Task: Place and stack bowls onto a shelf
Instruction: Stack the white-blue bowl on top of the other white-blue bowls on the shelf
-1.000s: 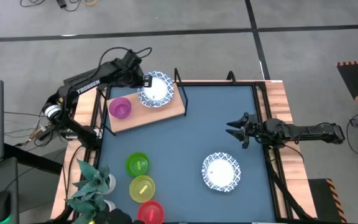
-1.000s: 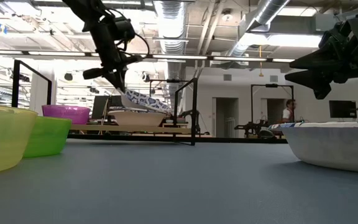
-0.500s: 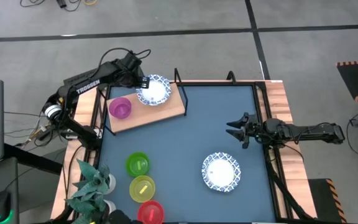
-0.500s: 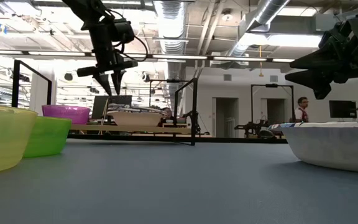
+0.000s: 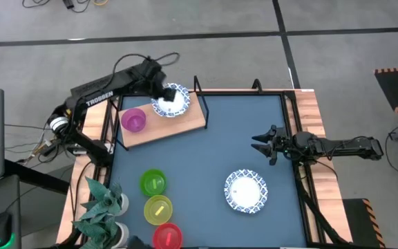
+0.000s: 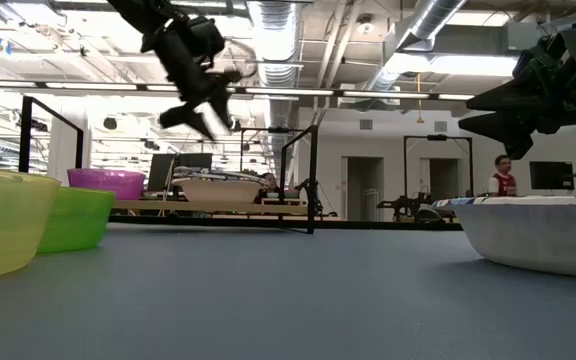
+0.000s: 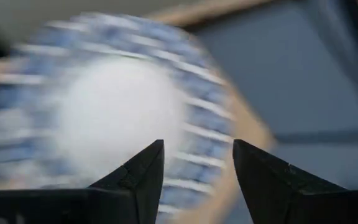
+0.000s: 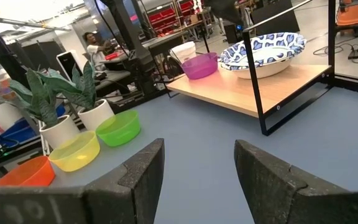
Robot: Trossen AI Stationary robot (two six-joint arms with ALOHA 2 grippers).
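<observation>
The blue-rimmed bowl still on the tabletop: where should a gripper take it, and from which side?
Probably the rim. The blue-rimmed bowl sits upright and shallow, alone on the tabletop, so its flared edge is all a two-finger gripper can pinch. Come from above on the side nearest the right gripper, which hangs open just beyond it; one finger inside, one outside.

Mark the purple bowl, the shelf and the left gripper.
purple bowl [image 5: 133,120]: high view, its inside.
shelf [image 5: 185,122]: high view, bare wood beside the patterned bowl.
left gripper [image 7: 194,180]: left wrist view, gap between its open fingertips.

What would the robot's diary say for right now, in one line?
left gripper: open, above patterned bowl on shelf | right gripper: open, waiting
</observation>
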